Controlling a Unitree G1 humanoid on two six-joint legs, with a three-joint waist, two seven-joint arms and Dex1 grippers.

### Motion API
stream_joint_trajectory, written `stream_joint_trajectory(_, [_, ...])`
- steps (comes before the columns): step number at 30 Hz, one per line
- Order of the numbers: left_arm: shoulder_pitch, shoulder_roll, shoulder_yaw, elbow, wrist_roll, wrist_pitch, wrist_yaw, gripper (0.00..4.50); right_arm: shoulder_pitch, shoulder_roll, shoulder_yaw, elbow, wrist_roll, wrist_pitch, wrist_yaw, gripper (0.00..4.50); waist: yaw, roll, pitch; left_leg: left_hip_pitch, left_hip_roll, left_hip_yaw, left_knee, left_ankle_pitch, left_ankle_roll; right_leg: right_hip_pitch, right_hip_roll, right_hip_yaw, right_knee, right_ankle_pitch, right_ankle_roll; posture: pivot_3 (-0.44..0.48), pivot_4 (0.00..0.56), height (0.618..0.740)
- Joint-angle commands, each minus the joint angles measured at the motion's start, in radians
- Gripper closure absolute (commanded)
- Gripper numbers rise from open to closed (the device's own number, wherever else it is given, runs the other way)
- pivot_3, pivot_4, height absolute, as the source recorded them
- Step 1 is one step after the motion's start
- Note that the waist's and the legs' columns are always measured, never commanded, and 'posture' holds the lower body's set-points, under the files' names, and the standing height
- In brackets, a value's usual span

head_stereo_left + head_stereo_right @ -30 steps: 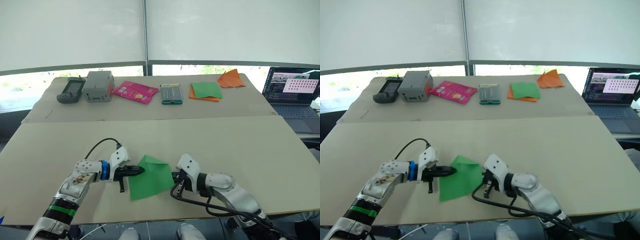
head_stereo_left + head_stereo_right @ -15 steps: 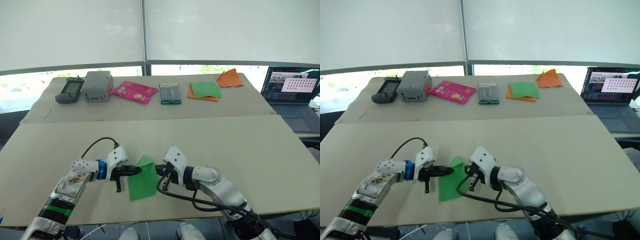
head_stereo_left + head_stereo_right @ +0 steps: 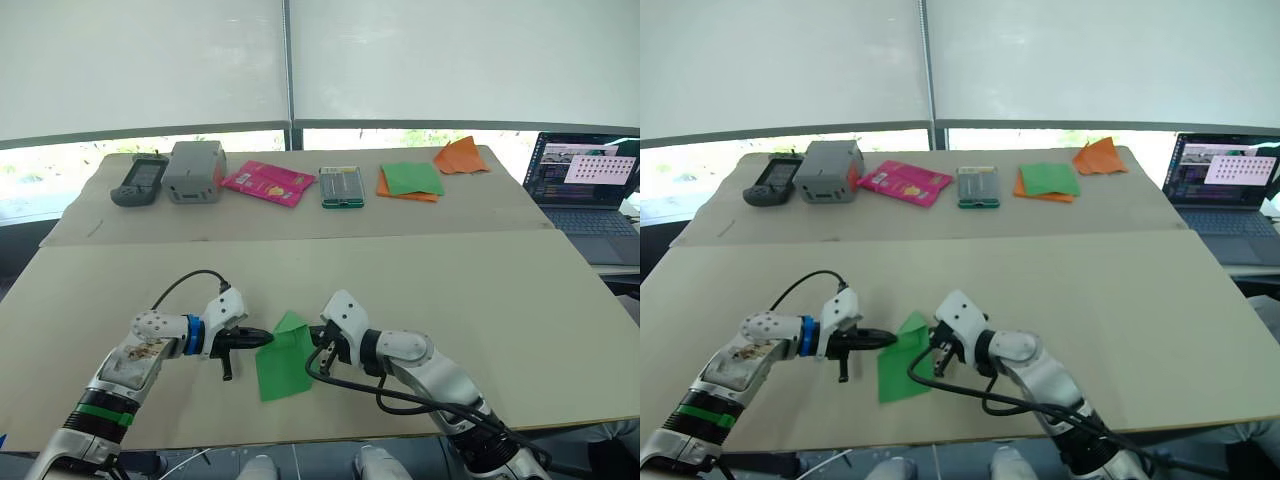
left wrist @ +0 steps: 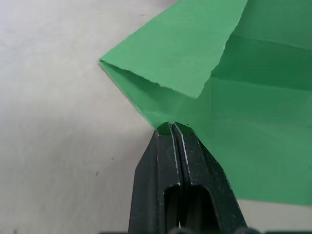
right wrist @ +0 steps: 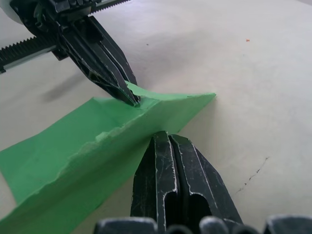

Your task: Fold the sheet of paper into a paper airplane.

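I see the sheet of paper point(image 3: 284, 356), folded over, lying on the near tan table point(image 3: 480, 300) between my two grippers. My left gripper point(image 4: 171, 127) is closed, resting at its left edge, and my right gripper point(image 5: 166, 138) is closed, pushing against the folded right edge, both low over the table.

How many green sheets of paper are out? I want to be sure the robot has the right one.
2. The sheet of paper lies on the near table between the two grippers; another green sheet rests on orange paper on the far table.
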Motion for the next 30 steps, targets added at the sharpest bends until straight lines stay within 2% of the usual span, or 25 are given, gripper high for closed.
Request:
stream_joint_trajectory(1, [-0.004, 0.013, 0.013, -0.033, 0.002, 0.028, 0.001, 4.45, -0.004, 0.002, -0.002, -0.012, -0.002, -0.027, 0.0, 4.5, 0.0, 0.0, 0.001, 0.0, 0.0, 0.0, 0.0, 0.0, 0.0, 0.0, 0.0, 0.0, 0.0, 0.0, 0.0, 0.0, 0.15, 0.74])
stream_joint_trajectory(12, [-0.036, 0.012, 0.101, -0.12, -0.104, 0.133, -0.006, 4.45, -0.004, -0.004, 0.001, -0.005, -0.013, -0.03, 0.01, 4.5, 0.0, -0.002, 0.004, -0.002, 0.0, 0.0, 0.0, 0.0, 0.0, -0.001, 0.0, 0.0, 0.0, 0.0, 0.0, 0.0, 0.15, 0.74])
stream_joint_trajectory(21, [-0.03, -0.011, 0.091, -0.174, -0.131, 0.167, -0.002, 4.45, -0.003, -0.012, 0.0, -0.009, -0.016, -0.027, 0.013, 4.5, 0.002, -0.003, 0.005, -0.002, 0.0, 0.0, 0.0, 0.0, 0.0, 0.0, 0.0, 0.0, -0.001, 0.0, 0.001, 0.0, 0.15, 0.74])
stream_joint_trajectory(30, [-0.015, -0.02, 0.023, -0.114, -0.04, 0.089, 0.002, 4.45, -0.013, -0.008, -0.011, -0.043, -0.006, -0.006, 0.0, 4.5, 0.001, -0.003, 0.005, -0.002, 0.0, 0.0, 0.0, 0.0, 0.0, 0.0, 0.0, 0.0, -0.001, 0.001, 0.001, 0.0, 0.15, 0.74])
